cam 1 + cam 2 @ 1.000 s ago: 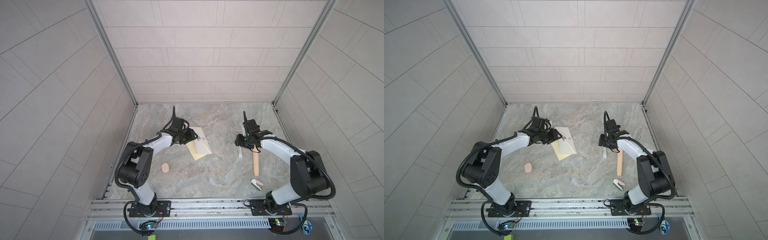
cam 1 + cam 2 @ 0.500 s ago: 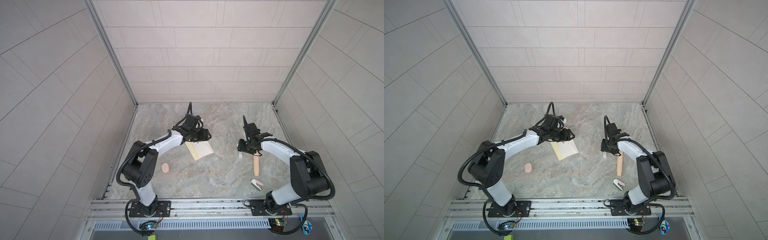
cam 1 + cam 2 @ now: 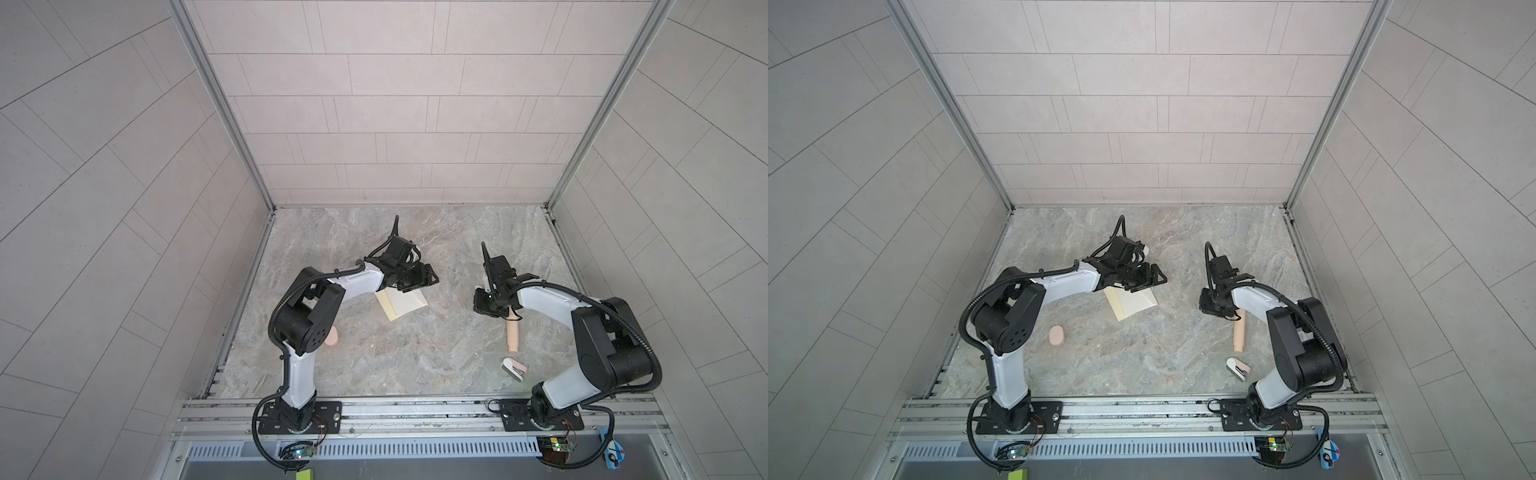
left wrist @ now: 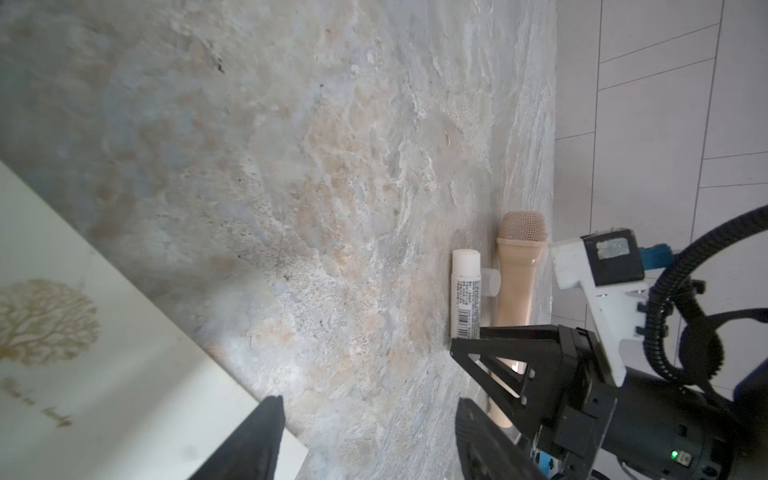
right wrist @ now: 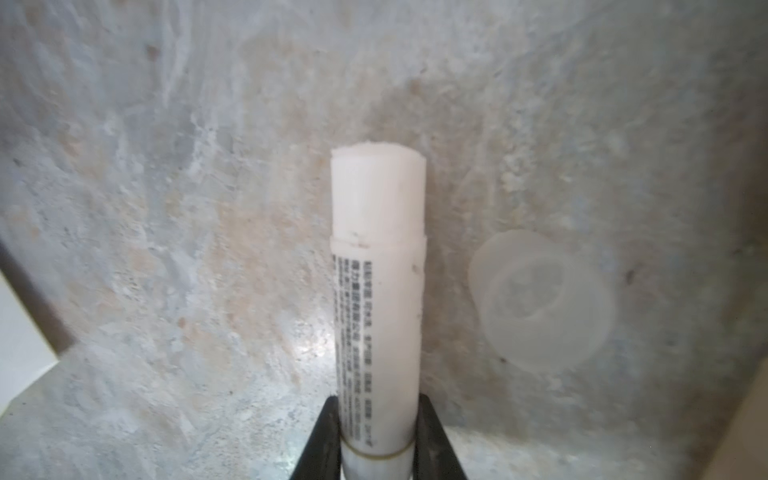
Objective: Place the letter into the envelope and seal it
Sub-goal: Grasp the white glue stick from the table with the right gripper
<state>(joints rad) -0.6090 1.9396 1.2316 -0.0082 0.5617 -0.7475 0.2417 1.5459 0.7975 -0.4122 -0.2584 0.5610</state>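
The envelope (image 3: 409,300) is lying flat on the table (image 3: 415,357), left of centre. Its long axis is running roughly left to right, with the right end tilted toward the back wall. A pale yellow paper (image 3: 386,309) is showing along its left end. In the left wrist view the envelope (image 4: 124,374) is showing a gold tree print. I cannot make out the letter as a separate sheet.

The left arm is arching from its base toward the middle. The left gripper (image 3: 424,279) is hanging over the envelope's far edge with its fingers (image 4: 262,436) spread and nothing between them.

The right arm is curling inward, and the right gripper (image 3: 484,305) is sitting low near the table. Its fingers (image 5: 322,436) are clamping an uncapped glue stick (image 5: 378,291) near its base, the stick pointing straight out from the gripper. The cap (image 5: 540,299) is lying just beside it. A toy microphone (image 3: 512,334) is lying alongside, pointing front to back.

Bare table is lying open between the envelope and the right gripper, and across the front middle. A pink oval (image 3: 332,337) is sitting near the left arm, and a small white and pink object (image 3: 515,368) is lying near the right base.
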